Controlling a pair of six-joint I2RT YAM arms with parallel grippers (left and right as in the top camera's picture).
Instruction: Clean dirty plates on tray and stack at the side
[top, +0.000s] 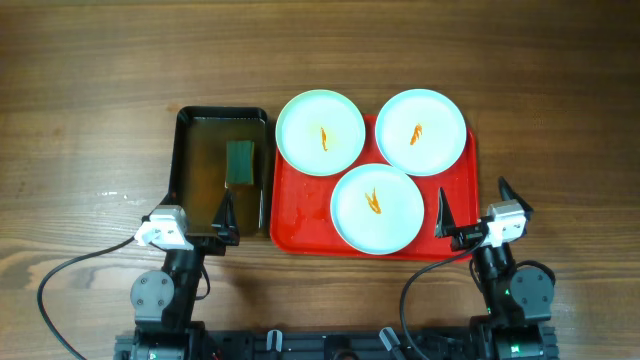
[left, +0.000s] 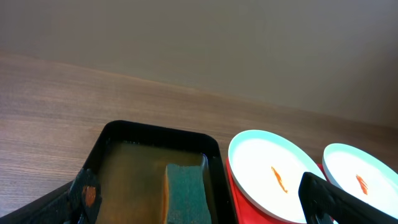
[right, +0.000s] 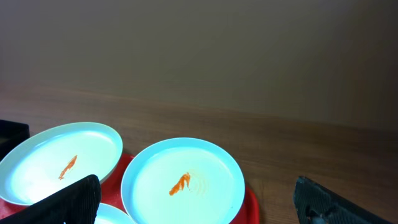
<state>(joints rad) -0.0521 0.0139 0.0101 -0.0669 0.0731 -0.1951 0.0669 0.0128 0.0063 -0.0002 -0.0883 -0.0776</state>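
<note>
Three pale mint-white plates sit on the red tray (top: 300, 215). One is at the back left (top: 320, 132), one at the back right (top: 421, 131), one at the front middle (top: 377, 208). Each has an orange smear at its centre. My left gripper (top: 243, 213) is open and empty, near the front edge of the black basin (top: 181, 160). My right gripper (top: 472, 209) is open and empty, at the tray's front right corner. The left wrist view shows the back left plate (left: 273, 180). The right wrist view shows the back right plate (right: 182, 180) and the back left plate (right: 62, 162).
The black basin holds brownish water and a green sponge (top: 240, 163), also seen in the left wrist view (left: 186, 193). It stands just left of the tray. Bare wooden table (top: 80, 120) lies around both.
</note>
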